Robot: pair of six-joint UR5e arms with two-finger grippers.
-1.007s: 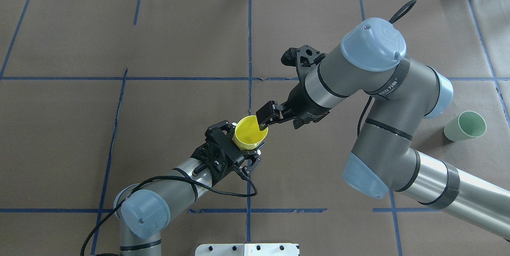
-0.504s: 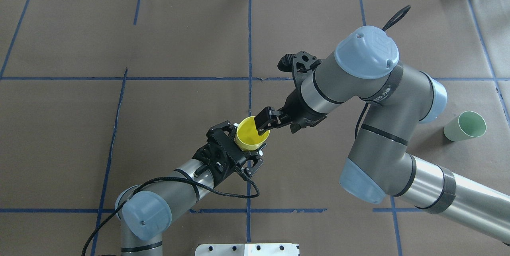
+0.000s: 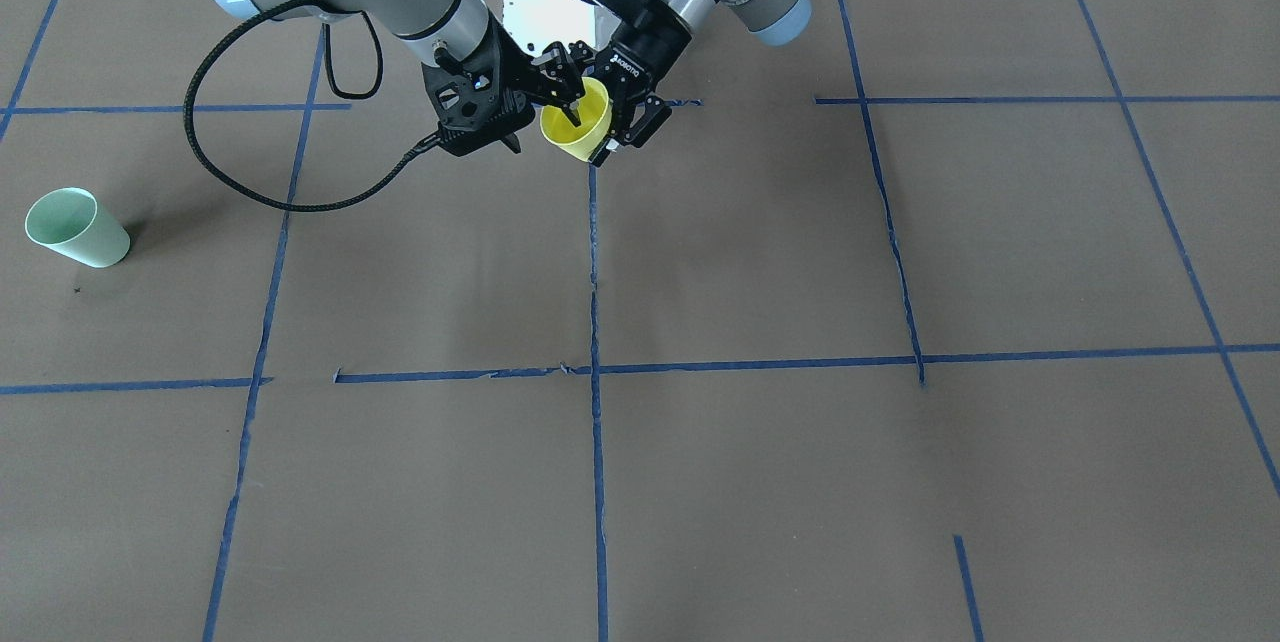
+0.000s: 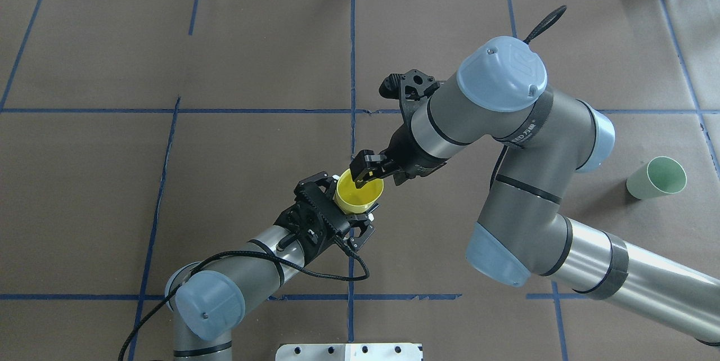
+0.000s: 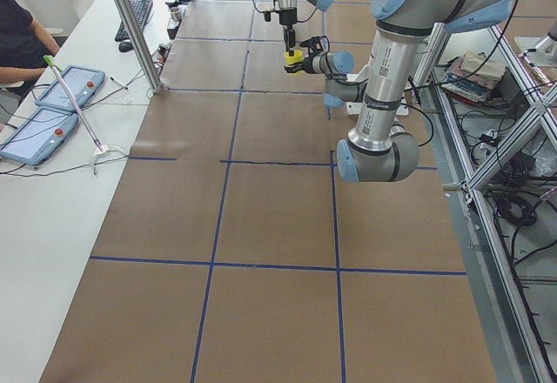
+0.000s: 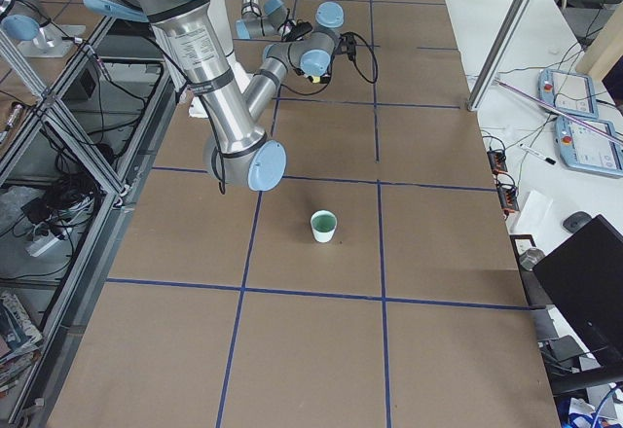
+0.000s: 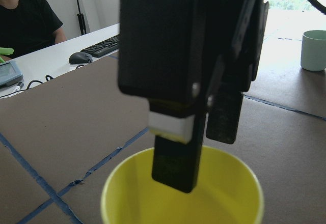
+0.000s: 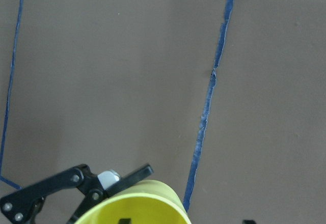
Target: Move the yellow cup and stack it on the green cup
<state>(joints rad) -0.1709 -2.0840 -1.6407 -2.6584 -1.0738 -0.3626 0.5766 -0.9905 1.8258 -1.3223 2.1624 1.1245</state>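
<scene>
Nearest, the left pincer (image 4: 350,198) is clamped around the yellow cup (image 4: 363,199), holding it above the desk (image 4: 225,68). Beyond, the right pincer (image 4: 360,174) straddles its rim, one finger inside; whether it grips, I cannot tell. The green cup (image 4: 657,177) stands well apart, rightward.

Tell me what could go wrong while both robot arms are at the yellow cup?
1. The left gripper holds the yellow cup above the table, and the right gripper has one finger inside it. If the left lets go before the right pinches the rim, the cup could fall.
2. Pushing lower, that finger might knock the cup crooked.
3. The green cup stands far off, so a thin rim hold may wobble on the way.
</scene>
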